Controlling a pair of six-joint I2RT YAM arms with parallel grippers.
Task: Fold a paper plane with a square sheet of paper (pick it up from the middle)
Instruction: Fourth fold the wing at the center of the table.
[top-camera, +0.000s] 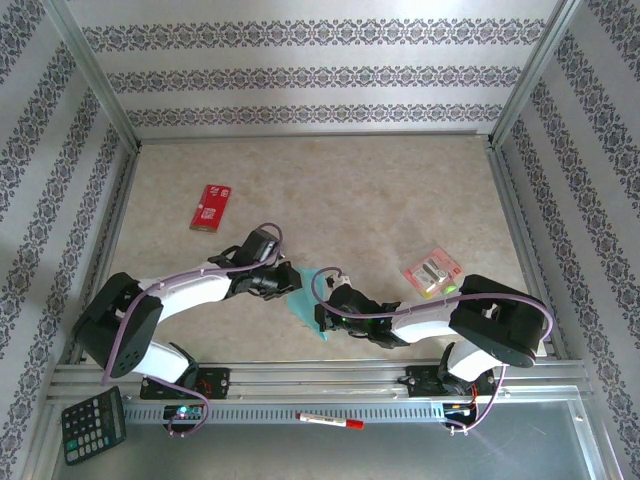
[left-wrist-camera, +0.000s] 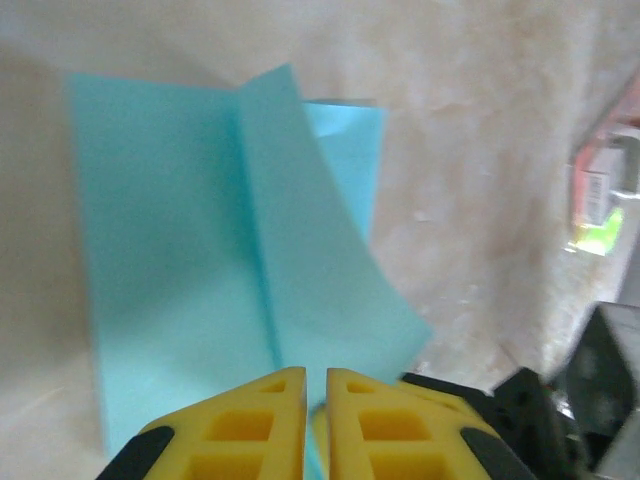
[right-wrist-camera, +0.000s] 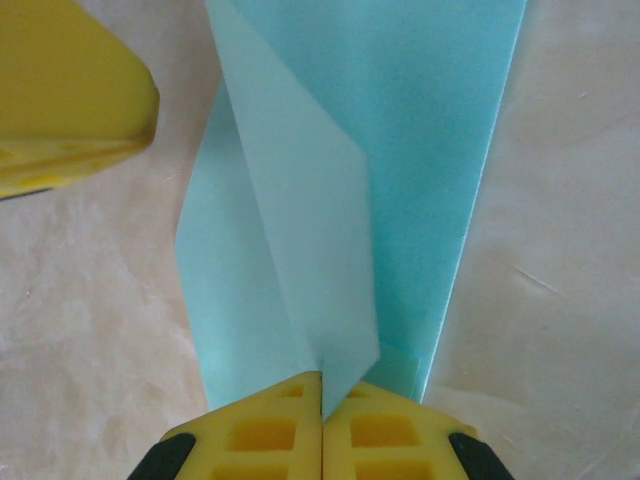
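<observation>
The table (top-camera: 400, 190) bears the square sheet of paper (top-camera: 303, 300), part-folded, one flap raised. At the sheet's near edge the right claw (right-wrist-camera: 322, 380) is clamped on that flap. At its left edge the left claw (left-wrist-camera: 305, 374) stands barely parted; grip unclear.

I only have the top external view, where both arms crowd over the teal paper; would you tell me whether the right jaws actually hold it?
Observer: Yes, the right wrist camera shows the right jaws shut on a raised fold of the teal paper.
Operator: Thank you; and the left jaws?
Observer: The left wrist camera shows them almost together, a thin gap between, the standing flap running down to them; a pinch is unclear.
</observation>
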